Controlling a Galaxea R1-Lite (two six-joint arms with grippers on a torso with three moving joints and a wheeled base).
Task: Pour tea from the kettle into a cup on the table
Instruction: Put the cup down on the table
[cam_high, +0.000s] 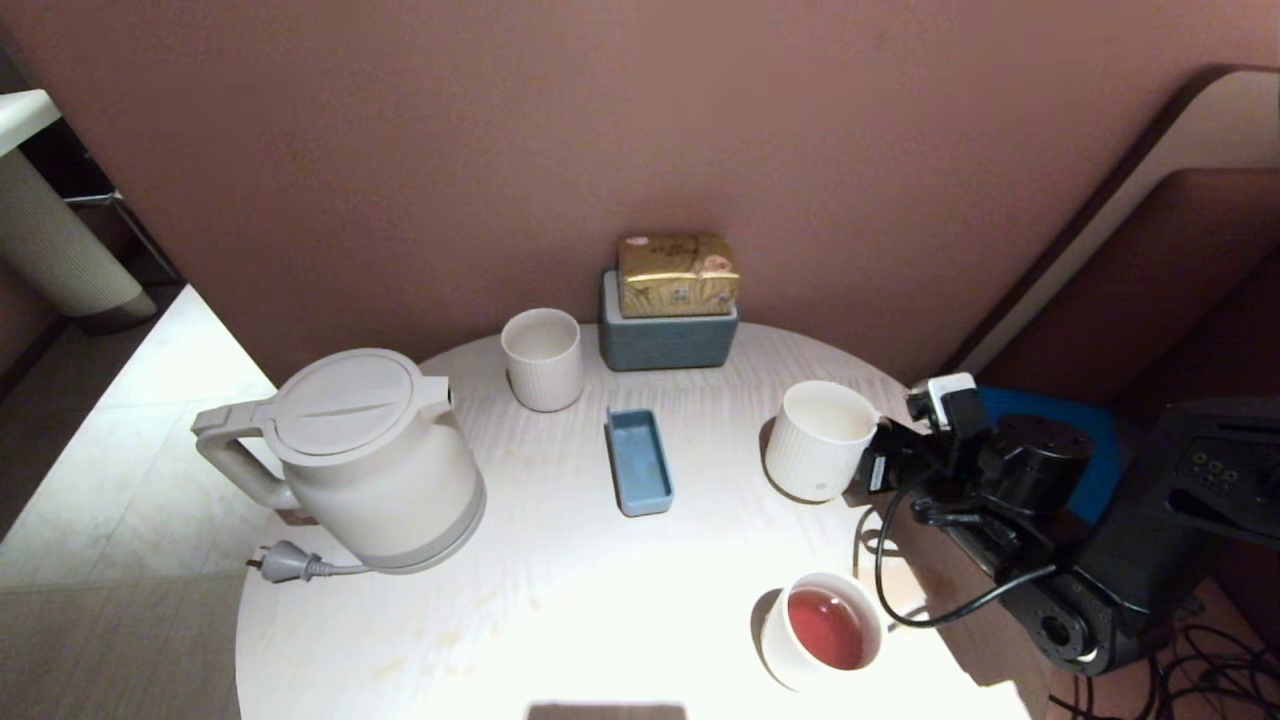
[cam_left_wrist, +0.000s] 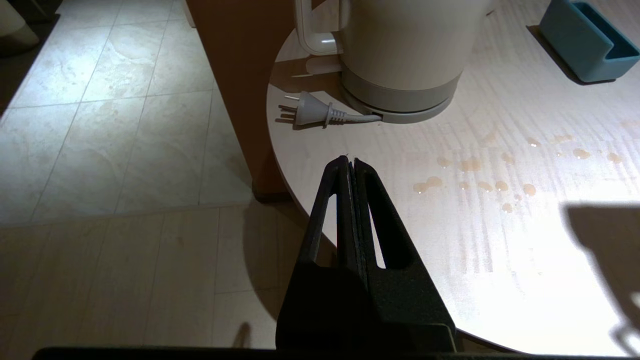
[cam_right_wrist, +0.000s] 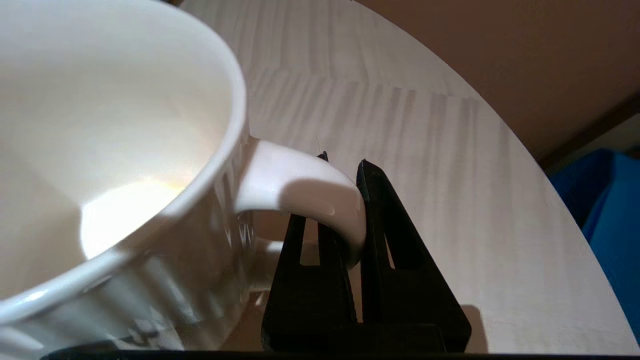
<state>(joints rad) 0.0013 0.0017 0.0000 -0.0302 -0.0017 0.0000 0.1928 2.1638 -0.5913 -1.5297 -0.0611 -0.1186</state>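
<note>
The cream-white kettle (cam_high: 370, 460) (cam_left_wrist: 400, 50) stands lid shut at the left of the round white table (cam_high: 560, 600), its handle over the table's left edge. The cup (cam_high: 820, 440) (cam_right_wrist: 100, 125), a squat ribbed white mug, sits at the right of the table and looks empty inside. My right gripper (cam_high: 870, 470) (cam_right_wrist: 342, 160) comes in from the right and is shut on the cup's loop handle (cam_right_wrist: 300, 185). Red tea (cam_high: 828, 628) fills a smooth white cup near the front right edge. My left gripper (cam_left_wrist: 350, 161) hangs shut and empty over the table's front left edge.
A ribbed tumbler (cam_high: 542, 358), a blue tray (cam_high: 638, 460) and a grey-blue box (cam_high: 668, 335) topped by a gold packet (cam_high: 678, 274) stand at the back. The kettle's plug (cam_high: 285, 562) lies by its base. Spilt drops (cam_left_wrist: 475, 185) dot the tabletop.
</note>
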